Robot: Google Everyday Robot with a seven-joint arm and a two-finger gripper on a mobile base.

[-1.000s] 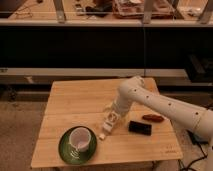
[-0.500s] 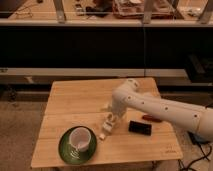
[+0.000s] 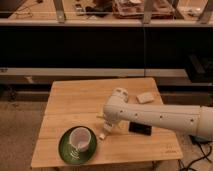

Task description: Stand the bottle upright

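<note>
Forward is where my arm [image 3: 160, 117] has gone since the picture before, so it no longer hides the bottle [image 3: 145, 97]. My claw [image 3: 107, 128] hangs low over the worktop [image 3: 70, 100], pointing down. Its two fingers are apart and I see nothing in them. The bottle lies on its side farther back than the claw, on the other side of my arm and well apart from the claw. I think I have to lift up and go back over there to reach it. I think the bottle is light, because it is small and looks like plastic. It looks stiff, so it should not squash. It may be smooth, though, and it could roll or slip away if I bump it. I would take hold around the middle of its body, across the thin way, not at the narrow end. I cannot make out which end is the narrow one. Just beside the tip of the claw is a small white block [image 3: 102, 135]. Near the claw on one side sits a white cup [image 3: 81, 138] on a green plate [image 3: 65, 150]. Close on the other side, partly under my arm, lies a black rectangle [image 3: 141, 129]. I count one bottle, one block, one cup, one plate, one black rectangle and one claw.
</note>
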